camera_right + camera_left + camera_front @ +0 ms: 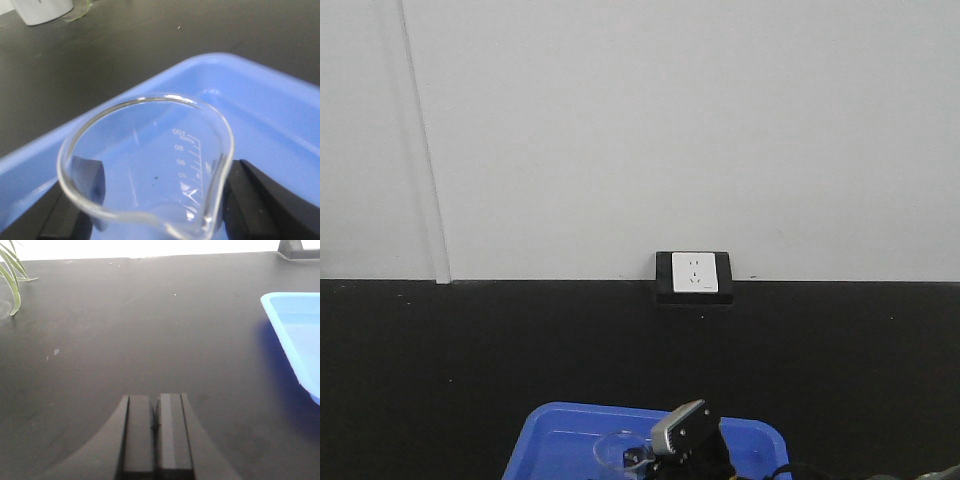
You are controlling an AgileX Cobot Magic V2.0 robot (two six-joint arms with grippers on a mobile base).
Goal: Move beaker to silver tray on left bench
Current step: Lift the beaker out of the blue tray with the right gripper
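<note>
Two black fingers (272,200) of the right gripper (155,205) press on opposite sides of the beaker (150,145), holding it mouth-up and empty over the blue tray (270,100). Whether its base touches the tray is hidden. The left gripper (156,412) is closed on nothing, jaws together, above the black bench (150,315). In its wrist view the tray's corner sits at the right and green leaves (12,280) at the far left.

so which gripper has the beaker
The right gripper: the beaker sits between its fingers, over the blue tray. The left gripper is shut on nothing, above the black bench.
</note>
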